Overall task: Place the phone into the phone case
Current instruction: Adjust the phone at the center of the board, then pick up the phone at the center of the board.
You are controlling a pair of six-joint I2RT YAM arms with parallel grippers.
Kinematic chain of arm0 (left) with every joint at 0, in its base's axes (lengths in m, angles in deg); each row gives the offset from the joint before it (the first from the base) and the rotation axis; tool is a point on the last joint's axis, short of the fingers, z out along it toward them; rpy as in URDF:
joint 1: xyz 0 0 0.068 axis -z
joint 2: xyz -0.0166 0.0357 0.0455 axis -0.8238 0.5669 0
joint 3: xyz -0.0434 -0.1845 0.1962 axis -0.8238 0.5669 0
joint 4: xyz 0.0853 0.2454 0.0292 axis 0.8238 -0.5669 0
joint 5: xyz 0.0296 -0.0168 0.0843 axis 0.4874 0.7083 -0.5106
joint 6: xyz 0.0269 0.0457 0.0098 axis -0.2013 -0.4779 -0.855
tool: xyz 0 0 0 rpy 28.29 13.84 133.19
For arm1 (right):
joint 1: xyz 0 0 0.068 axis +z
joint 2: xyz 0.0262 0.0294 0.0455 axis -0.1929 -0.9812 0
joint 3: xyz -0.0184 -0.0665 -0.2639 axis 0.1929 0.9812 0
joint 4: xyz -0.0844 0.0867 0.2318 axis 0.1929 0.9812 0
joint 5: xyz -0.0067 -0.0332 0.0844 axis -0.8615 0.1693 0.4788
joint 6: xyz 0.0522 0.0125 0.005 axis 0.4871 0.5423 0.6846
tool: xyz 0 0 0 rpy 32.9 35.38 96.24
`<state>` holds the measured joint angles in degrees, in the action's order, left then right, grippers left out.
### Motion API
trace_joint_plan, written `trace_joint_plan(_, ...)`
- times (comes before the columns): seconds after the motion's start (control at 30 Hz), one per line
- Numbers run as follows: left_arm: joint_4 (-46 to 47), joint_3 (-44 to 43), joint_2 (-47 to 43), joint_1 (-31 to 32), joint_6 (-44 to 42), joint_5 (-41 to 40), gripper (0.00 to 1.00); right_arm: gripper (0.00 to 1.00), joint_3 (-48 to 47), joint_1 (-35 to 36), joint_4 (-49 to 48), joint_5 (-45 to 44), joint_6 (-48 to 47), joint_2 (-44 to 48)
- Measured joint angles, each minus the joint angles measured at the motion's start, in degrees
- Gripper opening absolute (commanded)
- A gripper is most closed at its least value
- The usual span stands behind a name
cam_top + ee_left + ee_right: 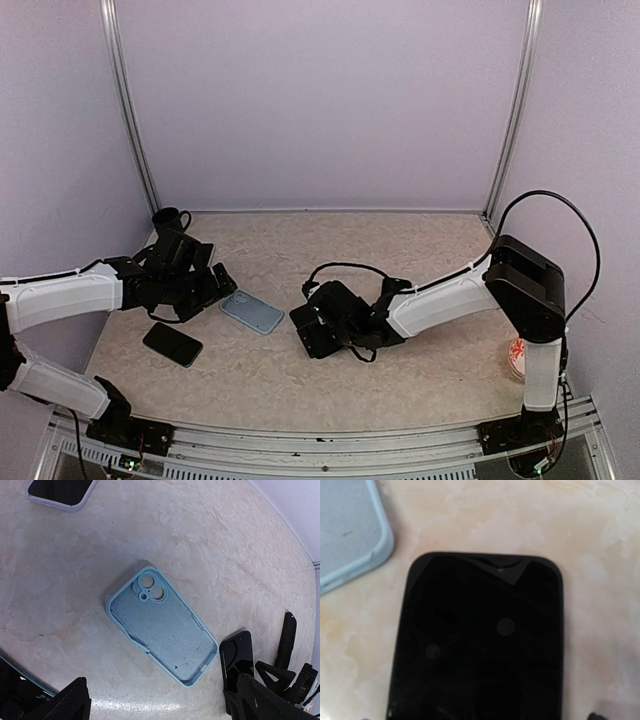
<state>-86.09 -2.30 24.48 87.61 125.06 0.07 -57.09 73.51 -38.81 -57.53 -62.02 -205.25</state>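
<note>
The light blue phone case (252,312) (162,625) lies flat on the table, hollow side up, with its camera holes towards the far left. A bare black phone (308,332) (236,660) (480,640) lies screen up just off the case's near right end, apart from it. My right gripper (322,325) hovers low right over this phone. One of its fingers (286,640) shows beside the phone, but how its jaws stand is not visible. My left gripper (215,285) (167,707) is open above the case's left side, holding nothing.
A second black phone in a lilac case (172,344) (60,491) lies near the left back of the table. A small red and white object (516,357) sits by the right arm's base. Pale walls close in the back and sides.
</note>
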Motion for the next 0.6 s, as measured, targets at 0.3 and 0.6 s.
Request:
trace_joint_plan(0.3,0.07,0.13,0.00,-0.24,0.00,0.02,0.99,0.89,-0.09,-0.11,1.70,3.41,1.03,0.00)
trace_joint_plan(0.6,0.66,0.63,0.00,-0.26,0.00,0.15,0.99,0.76,-1.99,-0.11,4.33,3.32,0.90,-0.66)
